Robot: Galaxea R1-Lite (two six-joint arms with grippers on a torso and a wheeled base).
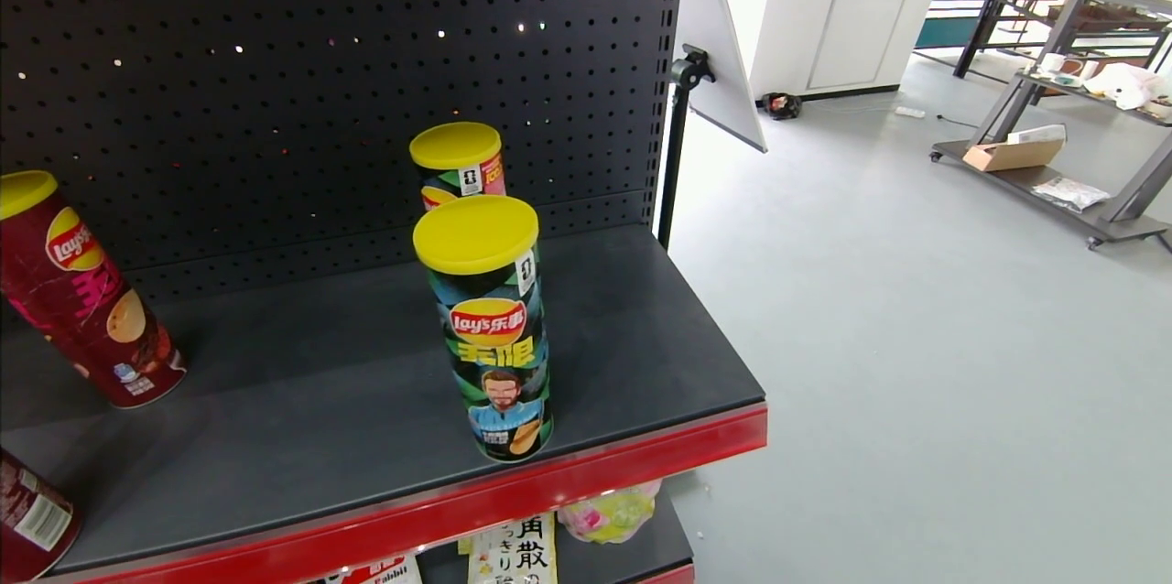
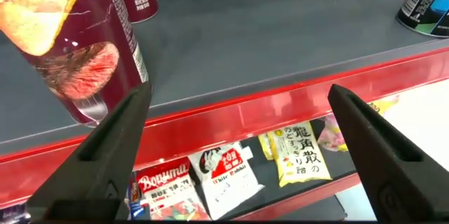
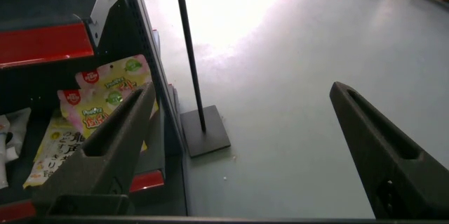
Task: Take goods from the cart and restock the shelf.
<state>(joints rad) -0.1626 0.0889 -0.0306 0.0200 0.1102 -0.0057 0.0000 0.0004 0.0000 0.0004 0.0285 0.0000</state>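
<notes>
Was bright and even overall, burned out white on the floor (image 3: 231, 13) by daylight, showed pinpricks of light through the pegboard (image 1: 275, 62), gleamed thinly along the shelf (image 1: 641, 309) lip, bowed straight lines at head-view edges, blurred the near can (image 2: 77, 41) slightly

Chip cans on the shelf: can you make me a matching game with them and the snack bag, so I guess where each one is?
Things:
1. green can
2. pink can
3. dark red can with a yellow lid
4. yellow-green bag

Places:
A. on the lower shelf
B. far left of the upper shelf
C. by the red front edge
D. right behind the green can, by the pegboard

Pairs: 1-C, 2-D, 3-B, 4-A
</notes>
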